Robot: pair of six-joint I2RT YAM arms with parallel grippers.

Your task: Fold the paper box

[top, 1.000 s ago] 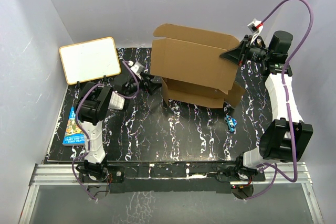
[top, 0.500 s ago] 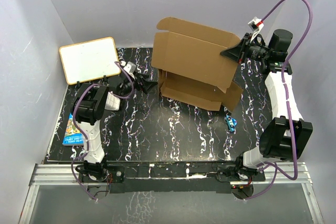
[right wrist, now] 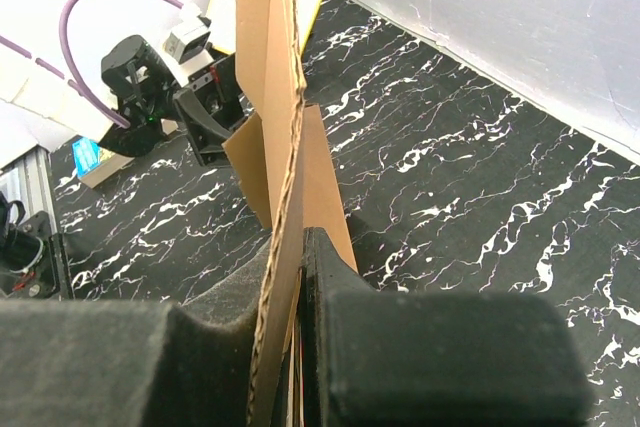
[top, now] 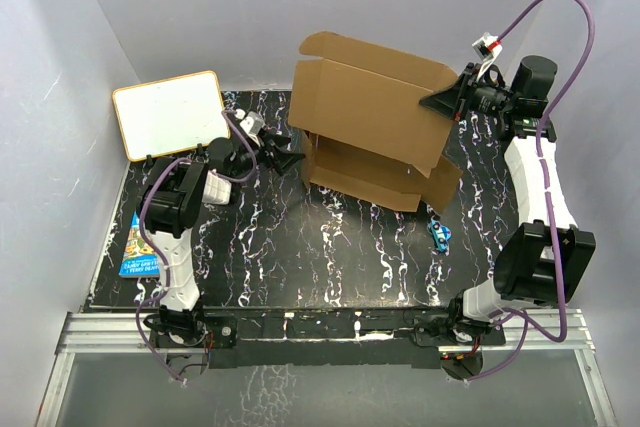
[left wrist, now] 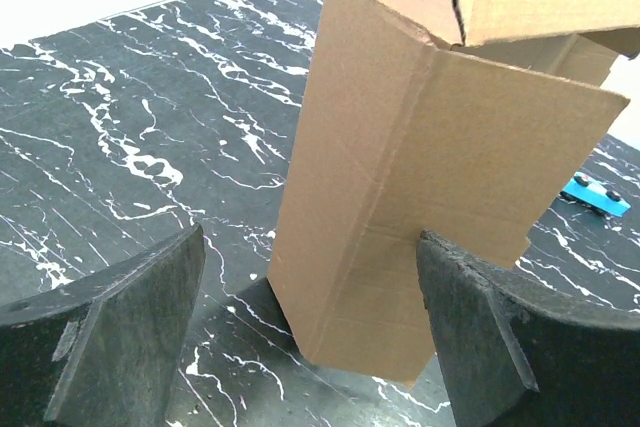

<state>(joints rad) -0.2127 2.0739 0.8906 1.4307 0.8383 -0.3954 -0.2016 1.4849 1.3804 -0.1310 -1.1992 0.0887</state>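
The paper box [top: 365, 132] sat half-formed on the desk [top: 330, 267] between the two arms. Its shallow base rested flat, and its big lid panel was raised up beyond it. The right gripper [top: 434, 102] was clamped on the right-hand edge of that raised panel, its jaws pinched together on a single thickness of cardboard. The left gripper [top: 288, 160] stood with its jaws wide apart and empty. An upright side flap of the box rose just ahead of it, in line with the gap between the fingers [left wrist: 120, 337]; whether it touched them could not be told. The likely trouble was the thin pinch: a pull off the crease line could slip the edge out or buckle the panel. A push from the left gripper could also skate the light box across the desk rather than fold the flap on its score. The box's long axis ran from the left gripper across to the right gripper, slightly skewed. The lid panel stood on the far side of the base, which appeared to open upward. A small blue object [top: 440, 233] lay on the near side of the right gripper, close to the box corner.
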